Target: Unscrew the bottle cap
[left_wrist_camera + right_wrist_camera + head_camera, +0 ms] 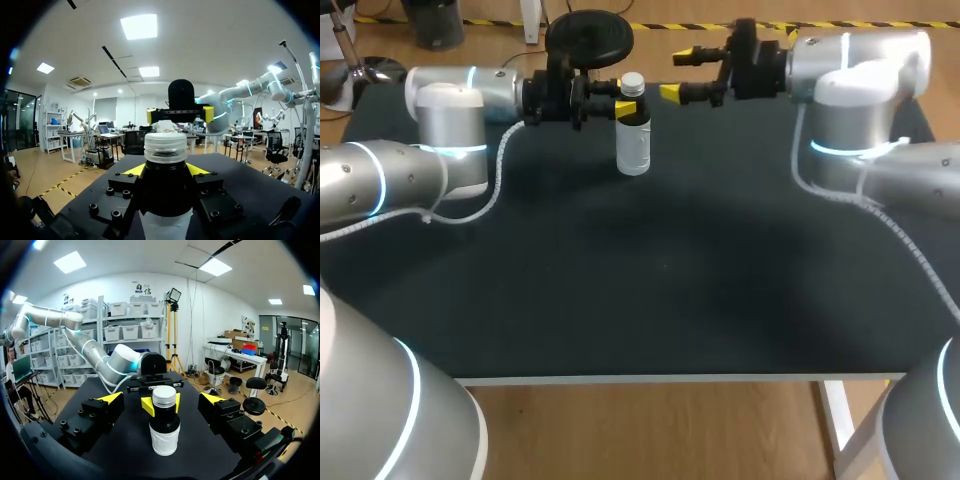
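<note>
Clamping bottle (634, 150) near table (720, 220) edge: left claw (628, 105) (right claw (676, 75) wide).

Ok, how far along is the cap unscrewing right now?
Done: the left gripper is shut on the upright bottle below its cap. In hand: the right gripper, open, faces the cap without touching it. Left: gripping the cap, still on the bottle, and twisting it off.

Light is given by ceiling panels (139, 26), blown out to white in the wrist views. Glare is seen on the silver right arm (860, 55). A broad soft shadow is cast across the middle of the table (660, 300). The cap (165, 147) of the bottle (633, 145) is brightly lit.
</note>
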Controlling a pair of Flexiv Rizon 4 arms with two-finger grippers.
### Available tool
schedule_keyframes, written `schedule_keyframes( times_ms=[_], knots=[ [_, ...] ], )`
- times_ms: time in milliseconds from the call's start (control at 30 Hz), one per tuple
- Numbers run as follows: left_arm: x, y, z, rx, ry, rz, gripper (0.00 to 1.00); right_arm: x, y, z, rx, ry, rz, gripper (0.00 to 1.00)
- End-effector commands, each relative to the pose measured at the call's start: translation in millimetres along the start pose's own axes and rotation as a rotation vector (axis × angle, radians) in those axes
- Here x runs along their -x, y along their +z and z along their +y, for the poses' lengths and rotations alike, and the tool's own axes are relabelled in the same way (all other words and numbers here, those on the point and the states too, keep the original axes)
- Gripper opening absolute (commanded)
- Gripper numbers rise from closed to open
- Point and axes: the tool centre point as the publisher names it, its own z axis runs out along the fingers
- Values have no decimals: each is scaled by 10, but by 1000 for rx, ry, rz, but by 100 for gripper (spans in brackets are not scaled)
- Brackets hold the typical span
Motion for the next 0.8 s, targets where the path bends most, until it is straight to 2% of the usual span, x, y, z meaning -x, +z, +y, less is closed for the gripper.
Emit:
schedule_keyframes(
  times_ms=[33,400,800],
  knots=[
    [-2,9,2,-1,2,-3,0,-69,132,3,3,1,-3,100],
    [-2,9,2,-1,2,-3,0,-205,396,-10,-4,1,47,100],
    [-2,9,2,-1,2,-3,0,-150,543,-92,1,22,40,100]
  ],
)
